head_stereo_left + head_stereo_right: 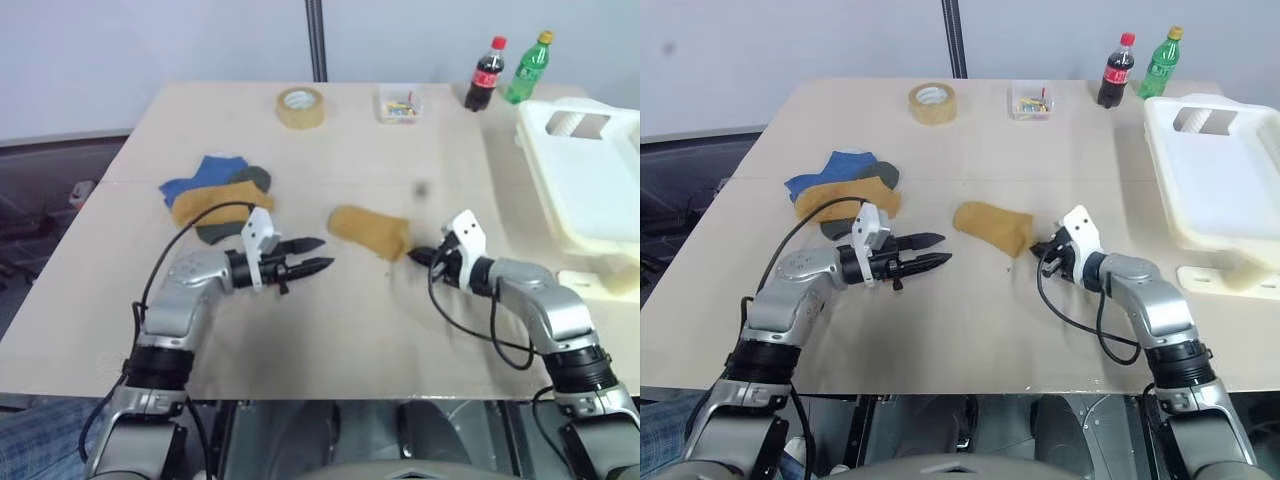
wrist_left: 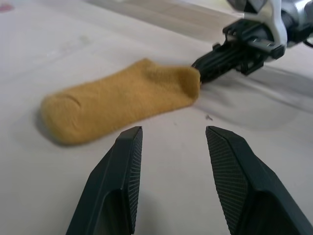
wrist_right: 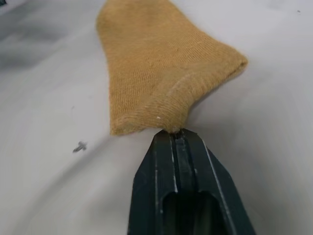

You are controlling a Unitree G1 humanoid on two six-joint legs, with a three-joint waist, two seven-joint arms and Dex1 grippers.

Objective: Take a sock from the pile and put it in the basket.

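Flat mustard-yellow fabric sock (image 1: 370,231) laid mid-counter, its near-right edge pinched by closed jaws of right gripper (image 1: 420,256), left gripper (image 1: 318,255) jaws held open beside it, sock pile (image 1: 218,194) far-left, cream-white rectangular plastic basket (image 1: 590,190) right.

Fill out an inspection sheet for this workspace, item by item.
Surface: tan table, level.
Job's things: pile of blue, mustard and grey socks at left; single mustard sock lying mid-table; white basket at right.
Clutter: tape roll, small clear box, cola bottle, green bottle along far edge.
Grippers: left gripper open, holding nothing; right gripper shut on the sock's edge.
Cables: black cable looped at each wrist.
Surroundings: pale wall, dark post.
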